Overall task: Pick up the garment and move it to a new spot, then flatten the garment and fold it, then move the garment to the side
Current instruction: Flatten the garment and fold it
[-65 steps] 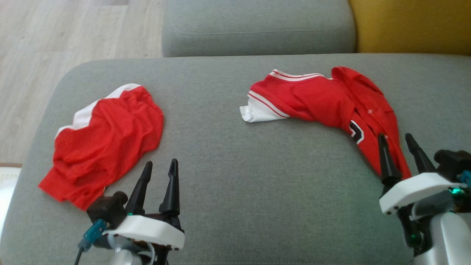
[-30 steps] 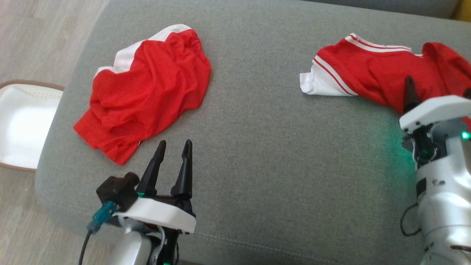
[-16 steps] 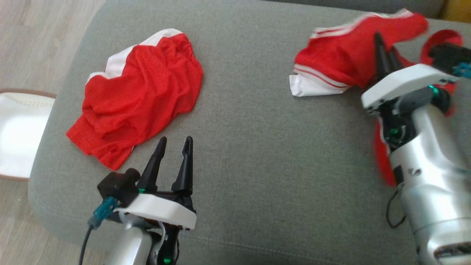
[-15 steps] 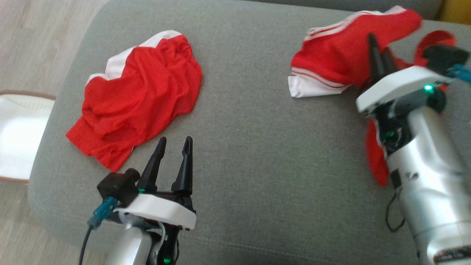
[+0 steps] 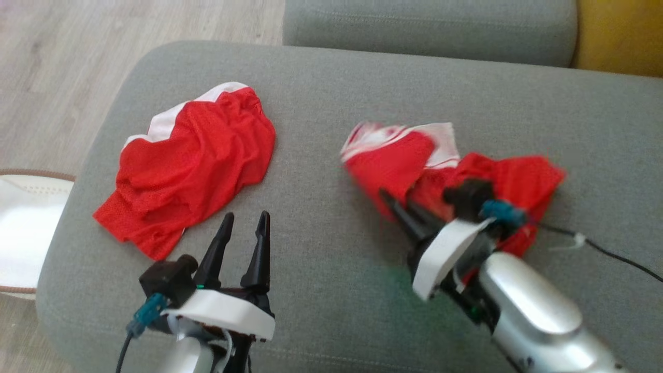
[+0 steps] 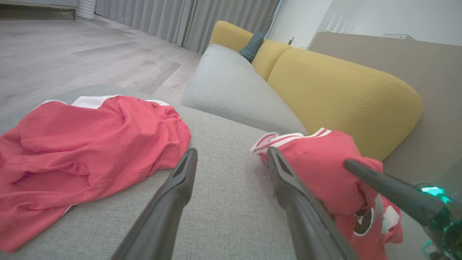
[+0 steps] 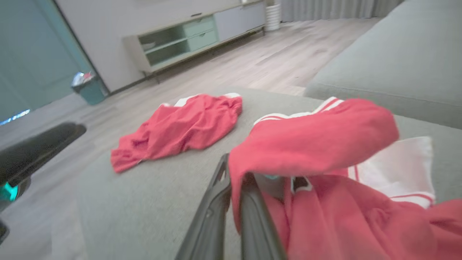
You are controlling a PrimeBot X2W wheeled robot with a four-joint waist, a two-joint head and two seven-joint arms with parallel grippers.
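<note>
Gripping arm: right gripper (image 5: 396,203), its two dark fingers pressed together on a fold of the garment (image 5: 523,176), which drapes over their tips in the right wrist view.
Garment look: red mesh cloth with white panels and thin red-and-white striped trim. It is bunched and creased, and a dark-and-white printed mark shows on a low fold in the left wrist view. Its left part is motion-blurred in the head view.
Garment place: on the grey cushion (image 5: 331,93), right of centre, partly raised at the pinch.
Long axis: runs across the head view, left to right.
Pointing: the striped white end faces the robot's left, toward the second red cloth (image 5: 197,160); the plain red bulk lies to the right.
Idle arm: left gripper (image 5: 246,217), fingers spread, holding nothing, near the second red cloth's lower edge.
</note>
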